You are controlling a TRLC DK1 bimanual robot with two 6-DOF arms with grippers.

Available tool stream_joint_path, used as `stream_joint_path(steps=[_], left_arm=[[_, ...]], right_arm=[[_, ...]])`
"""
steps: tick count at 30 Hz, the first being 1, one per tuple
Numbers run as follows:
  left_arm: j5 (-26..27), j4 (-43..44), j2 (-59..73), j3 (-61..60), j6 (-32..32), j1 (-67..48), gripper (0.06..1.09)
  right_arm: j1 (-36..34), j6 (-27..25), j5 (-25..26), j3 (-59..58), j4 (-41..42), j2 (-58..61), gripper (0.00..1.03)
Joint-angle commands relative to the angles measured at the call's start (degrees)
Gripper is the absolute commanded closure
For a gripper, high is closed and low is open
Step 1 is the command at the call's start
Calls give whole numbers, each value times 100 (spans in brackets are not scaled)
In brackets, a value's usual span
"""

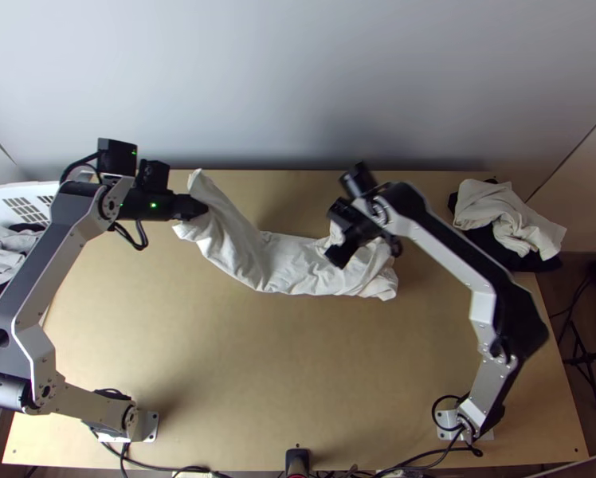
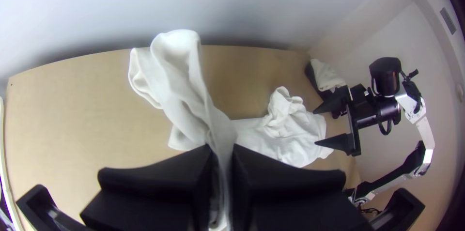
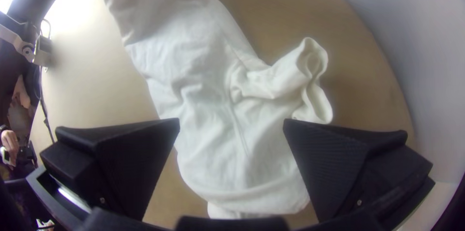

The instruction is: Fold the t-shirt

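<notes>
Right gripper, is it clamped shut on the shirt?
No, the right gripper is over the white shirt with its fingers spread wide apart.

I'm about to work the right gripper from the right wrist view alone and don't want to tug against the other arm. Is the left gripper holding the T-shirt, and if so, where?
Observer: Yes. The left gripper is shut on the T-shirt near the end on the left arm's side, with some cloth standing out past its fingertips.
Operator: Good. Any other cloth over on the right?
Observer: Cream cloth lies bunched on black cloth by the table's far right corner.
</notes>
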Motion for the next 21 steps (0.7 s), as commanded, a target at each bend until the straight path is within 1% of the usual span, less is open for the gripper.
stream_joint_path(steps=[1,6,11,16,21], left_arm=[[27,23,128,233,-151,-587,105],[18,137,392,444,-335,-1141,105],[18,515,734,716,-581,-1703,105],[18,638,1191,1208,-740,-2134,105],[18,858,1543,1472,-757,-2591,105]], right_arm=[[-448,24,-134,62,-527,-812,3],[-870,94,-178,-193,-658,-1357,3],[-1327,147,-240,-791,-658,-1875,3],[-1511,156,-240,-1177,-658,-2227,3],[-1670,164,-240,-1265,-685,-2411,3]])
